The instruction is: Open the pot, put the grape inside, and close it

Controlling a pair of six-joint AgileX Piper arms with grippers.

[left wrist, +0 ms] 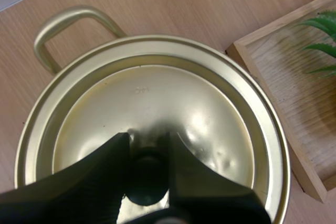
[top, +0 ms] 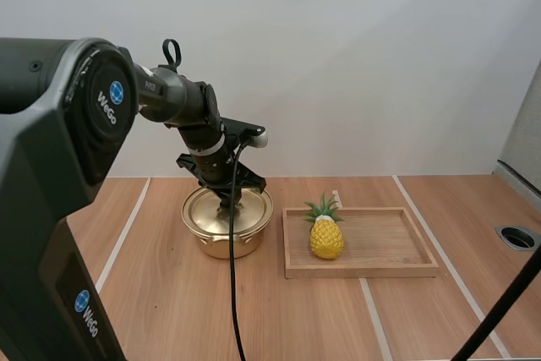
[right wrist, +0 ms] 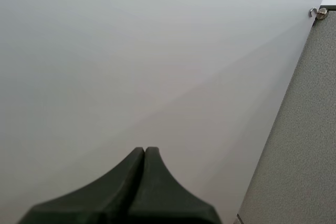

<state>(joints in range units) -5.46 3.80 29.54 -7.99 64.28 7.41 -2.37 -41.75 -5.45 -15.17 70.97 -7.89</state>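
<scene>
A gold pot [top: 221,245] stands on a wooden table [top: 169,310] with its lid [left wrist: 205,103] on. The left gripper [left wrist: 148,141] reaches down onto it, its two black fingers pinching the lid's dark knob [left wrist: 148,177] between their tips. Just beside the pot, a wooden tray [top: 397,270] holds a small yellow pineapple [top: 326,239] upright. The right gripper [right wrist: 144,151] has its fingers pressed together on nothing.

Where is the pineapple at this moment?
In the high view the pineapple sits at the left end of the wooden tray, just right of the gold pot whose lid knob the left tool pinches.
</scene>
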